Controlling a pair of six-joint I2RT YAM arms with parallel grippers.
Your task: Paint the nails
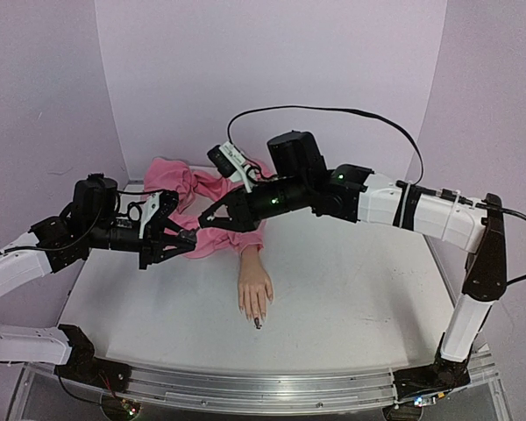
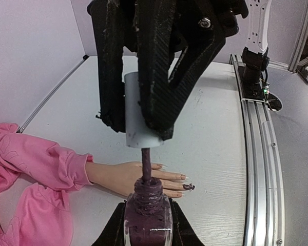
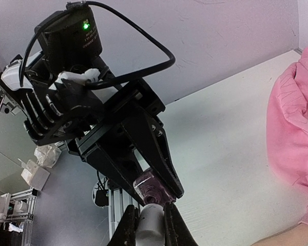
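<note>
Nails [image 2: 184, 177] on the mannequin hand [image 2: 124, 176], lying flat and palm down: long, mostly skin-toned, with one dark nail [image 2: 189, 187] smeared purple.

This is a robotics lab cell rather than a lived-in room. Plain lilac backdrop panels [image 1: 272, 70] box in a white worktop [image 1: 359, 289] on three sides. Along the bottom of the overhead view, an aluminium rail [image 1: 272, 390] carries the bolted bases of two robot arms [image 1: 430, 215], and a black cable [image 1: 333, 110] loops above them. At the lower left of the right wrist view stand aluminium frame struts [image 3: 10, 199] and small white boxes [image 3: 33, 174].
</note>
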